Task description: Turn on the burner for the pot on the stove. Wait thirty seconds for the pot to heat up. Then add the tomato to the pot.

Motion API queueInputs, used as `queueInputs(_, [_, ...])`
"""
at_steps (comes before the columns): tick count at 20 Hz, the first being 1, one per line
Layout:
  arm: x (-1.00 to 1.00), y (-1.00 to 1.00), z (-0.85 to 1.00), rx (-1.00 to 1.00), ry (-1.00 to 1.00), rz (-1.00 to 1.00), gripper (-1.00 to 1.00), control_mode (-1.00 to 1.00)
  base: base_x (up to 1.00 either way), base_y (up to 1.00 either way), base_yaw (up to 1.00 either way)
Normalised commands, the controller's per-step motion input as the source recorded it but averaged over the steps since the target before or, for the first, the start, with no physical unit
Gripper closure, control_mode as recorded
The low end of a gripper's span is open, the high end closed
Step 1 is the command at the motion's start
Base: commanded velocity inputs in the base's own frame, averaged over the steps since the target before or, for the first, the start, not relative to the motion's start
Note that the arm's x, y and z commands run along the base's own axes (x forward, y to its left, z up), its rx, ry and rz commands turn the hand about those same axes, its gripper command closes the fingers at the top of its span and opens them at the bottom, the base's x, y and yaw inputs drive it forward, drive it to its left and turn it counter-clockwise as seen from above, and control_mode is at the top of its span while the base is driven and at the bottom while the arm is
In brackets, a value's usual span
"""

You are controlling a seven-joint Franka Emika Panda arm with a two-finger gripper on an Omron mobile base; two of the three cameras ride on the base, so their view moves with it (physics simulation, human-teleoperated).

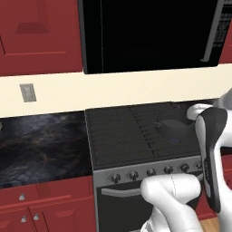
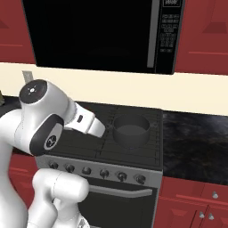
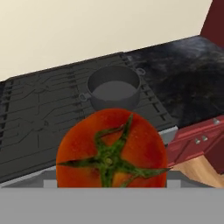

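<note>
In the hand view the tomato sits huge and close at the bottom centre, its green star-shaped stem facing the camera. It covers the spot where the claw's tips would rise, so the fingers themselves are hidden behind it. The tomato hangs in the air in front of the stove, touching no surface, so the claw is pinching the tomato, its jaws about halfway apart around the fruit. The lower edge of the tomato is cut off at the bottom of that view.

Beyond the tomato, the grey pot stands on the ribbed grates at the right side of the stove; it looks empty inside.

In the right base view the white arm reaches forward over the left part of the stove, and the pot stands on the right front grate. The claw is hard to make out there. In the left base view the arm covers at most the pot's right edge, and the row of knobs is partly covered too.
</note>
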Motion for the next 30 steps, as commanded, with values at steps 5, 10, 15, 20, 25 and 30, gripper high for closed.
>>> queueInputs(5, [0.37, 0.00, -0.17, -0.02, 0.00, 0.00, 1.00, -1.00, 0.00, 0.00, 0.00])
queueInputs(10, [0.41, -0.06, -0.30, -0.04, 0.00, 0.00, 1.00, -1.00, 0.00, 0.00, 0.00])
queueInputs(15, [0.50, -0.20, -0.26, -0.01, 0.00, 0.00, 1.00, -1.00, 0.00, 0.00, 0.00])
queueInputs(20, [0.58, -0.34, -0.20, 0.00, 0.00, 0.02, 1.00, -1.00, 0.00, 0.00, 0.00])
queueInputs(25, [0.64, -0.23, -0.18, 0.00, 0.01, 0.01, 1.00, -1.00, 0.00, 0.00, 0.00])
queueInputs(30, [0.69, -0.07, -0.23, 0.00, 0.07, 0.00, 1.00, -1.00, 0.00, 0.00, 0.00])
